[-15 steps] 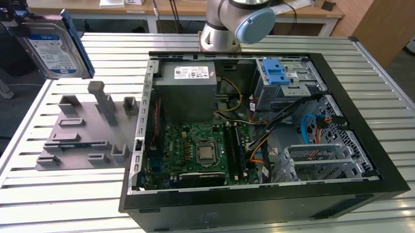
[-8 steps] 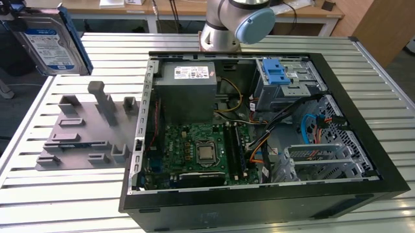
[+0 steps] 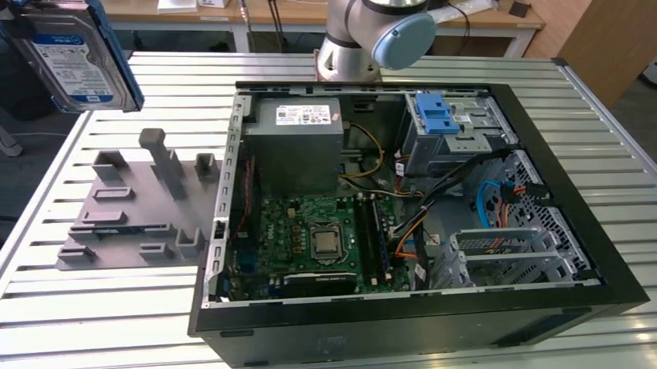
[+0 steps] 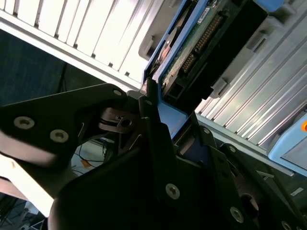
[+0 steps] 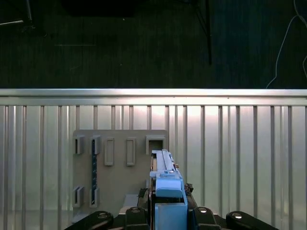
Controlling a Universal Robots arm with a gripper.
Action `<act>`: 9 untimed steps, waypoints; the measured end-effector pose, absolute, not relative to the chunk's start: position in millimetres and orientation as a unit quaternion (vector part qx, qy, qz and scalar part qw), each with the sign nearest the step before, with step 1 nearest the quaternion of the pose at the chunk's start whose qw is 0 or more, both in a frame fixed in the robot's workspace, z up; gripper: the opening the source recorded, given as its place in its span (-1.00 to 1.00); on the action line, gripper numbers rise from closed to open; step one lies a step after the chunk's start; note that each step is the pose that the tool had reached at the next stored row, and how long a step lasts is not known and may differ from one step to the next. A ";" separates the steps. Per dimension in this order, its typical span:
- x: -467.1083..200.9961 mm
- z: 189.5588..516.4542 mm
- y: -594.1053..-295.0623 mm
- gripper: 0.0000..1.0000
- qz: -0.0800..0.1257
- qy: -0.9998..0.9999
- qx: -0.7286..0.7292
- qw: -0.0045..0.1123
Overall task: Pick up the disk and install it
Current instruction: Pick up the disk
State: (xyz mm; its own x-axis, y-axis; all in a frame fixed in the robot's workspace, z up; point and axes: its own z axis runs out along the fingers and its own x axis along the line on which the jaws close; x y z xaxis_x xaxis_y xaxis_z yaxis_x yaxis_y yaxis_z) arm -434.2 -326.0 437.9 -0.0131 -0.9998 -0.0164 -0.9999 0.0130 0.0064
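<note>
Disk [image 3: 74, 55] (flat silver-metal drive, blue-and-white label, blue plastic rails) hangs high above the ribbed metal surface [image 3: 103, 307] and grey slotted holder tray [image 3: 134, 207], the black pincer [image 4: 165, 112] clamped onto one end, apparently leaving its body free.

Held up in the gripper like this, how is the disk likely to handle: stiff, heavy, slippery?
The disk looks like a rigid metal slab, so probably stiff and dense for its size. The gripper clamps its smooth blue rail, which might slip. Its exposed circuit board suggests it is knock-sensitive.
</note>
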 end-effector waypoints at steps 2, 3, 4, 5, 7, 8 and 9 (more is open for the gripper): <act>-434.2 441.4 -326.0 -0.27 0.008 0.712 -0.702 0.004; -434.2 443.3 -326.0 -0.27 0.008 0.712 -0.702 0.004; -434.1 445.2 -326.0 -0.27 0.008 0.712 -0.702 0.004; -434.2 447.1 -326.0 -0.27 0.008 0.712 -0.702 0.003; -434.2 450.7 -326.0 -0.27 0.008 0.712 -0.702 0.004; -434.2 452.5 -326.0 -0.27 0.008 0.712 -0.702 0.004; -434.1 454.5 -325.9 -0.27 0.008 0.712 -0.702 0.004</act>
